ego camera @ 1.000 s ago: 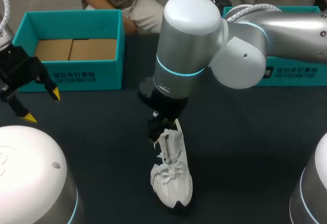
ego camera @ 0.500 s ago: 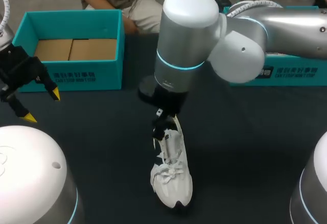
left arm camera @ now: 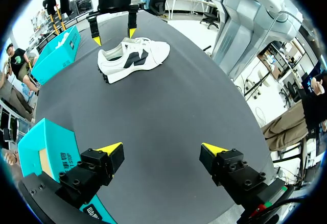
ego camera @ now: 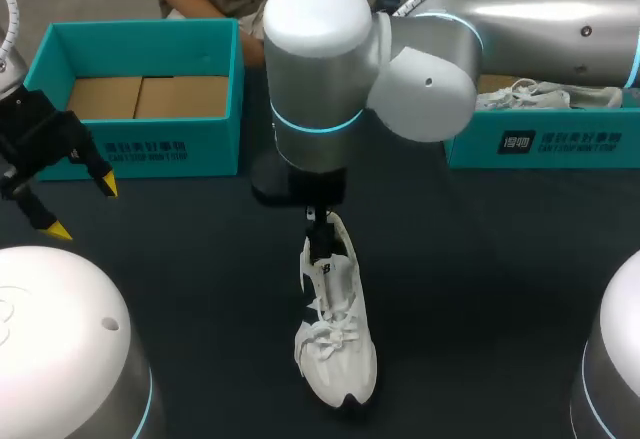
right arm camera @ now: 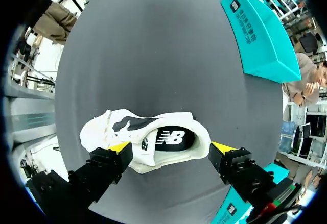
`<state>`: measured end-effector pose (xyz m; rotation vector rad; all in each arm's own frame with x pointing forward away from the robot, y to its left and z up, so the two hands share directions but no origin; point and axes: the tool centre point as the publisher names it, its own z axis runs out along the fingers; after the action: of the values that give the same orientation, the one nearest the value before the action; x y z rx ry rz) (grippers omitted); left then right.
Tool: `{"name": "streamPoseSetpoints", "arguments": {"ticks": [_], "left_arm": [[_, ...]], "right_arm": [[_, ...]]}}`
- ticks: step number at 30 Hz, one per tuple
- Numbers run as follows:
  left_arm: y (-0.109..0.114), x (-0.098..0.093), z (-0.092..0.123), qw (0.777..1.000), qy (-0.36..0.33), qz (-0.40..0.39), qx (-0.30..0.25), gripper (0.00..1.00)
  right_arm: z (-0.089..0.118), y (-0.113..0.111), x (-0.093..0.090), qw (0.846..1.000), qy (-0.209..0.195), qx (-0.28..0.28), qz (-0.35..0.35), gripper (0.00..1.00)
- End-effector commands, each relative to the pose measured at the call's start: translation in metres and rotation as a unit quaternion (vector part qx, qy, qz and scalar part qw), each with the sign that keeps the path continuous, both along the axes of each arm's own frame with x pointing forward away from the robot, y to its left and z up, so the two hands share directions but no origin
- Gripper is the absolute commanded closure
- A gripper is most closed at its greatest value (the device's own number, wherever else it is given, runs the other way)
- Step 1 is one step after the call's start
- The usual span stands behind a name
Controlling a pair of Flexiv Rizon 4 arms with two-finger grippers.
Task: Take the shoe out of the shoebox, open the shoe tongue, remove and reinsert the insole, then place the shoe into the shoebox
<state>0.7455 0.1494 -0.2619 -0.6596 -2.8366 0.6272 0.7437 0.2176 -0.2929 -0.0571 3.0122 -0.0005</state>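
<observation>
Here, right claw (right arm camera: pixel 171 147) spread open, white shoe (right arm camera: pixel 148 132) under it, heel between fingers (right arm camera: pixel 108 164).

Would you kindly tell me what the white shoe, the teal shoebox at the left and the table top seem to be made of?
White shoe: seemingly soft textile or synthetic leather, matte; its collar looks padded, with cloth laces. Left teal shoebox: likely cardboard, brown board showing inside, matte printed walls. Table top: dark, matte, glare-free; perhaps a mat or coating, which I cannot tell.
</observation>
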Motion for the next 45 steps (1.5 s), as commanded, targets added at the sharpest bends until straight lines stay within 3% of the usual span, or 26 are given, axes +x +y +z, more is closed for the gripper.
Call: {"name": "streamPoseSetpoints", "arguments": {"ticks": [1, 19, 31, 45], "left_arm": [[0.000, -0.001, 0.000, 1.000, 0.000, 0.000, 0.001, 0.00], [0.000, -0.001, 0.000, 1.000, 0.000, 0.000, 0.001, 0.00], [0.000, -0.001, 0.000, 1.000, 0.000, 0.000, 0.001, 0.00], [0.000, -0.001, 0.000, 1.000, 0.000, 0.000, 0.001, 0.00]], "right_arm": [[0.003, 0.001, 0.005, 1.000, -0.006, -0.016, 0.018, 0.00], [0.001, -0.001, 0.007, 1.000, -0.004, -0.017, 0.012, 0.00], [-0.019, -0.014, 0.039, 1.000, -0.003, 0.000, -0.011, 0.00], [-0.051, -0.013, 0.060, 1.000, 0.008, 0.011, -0.025, 0.00]]}}
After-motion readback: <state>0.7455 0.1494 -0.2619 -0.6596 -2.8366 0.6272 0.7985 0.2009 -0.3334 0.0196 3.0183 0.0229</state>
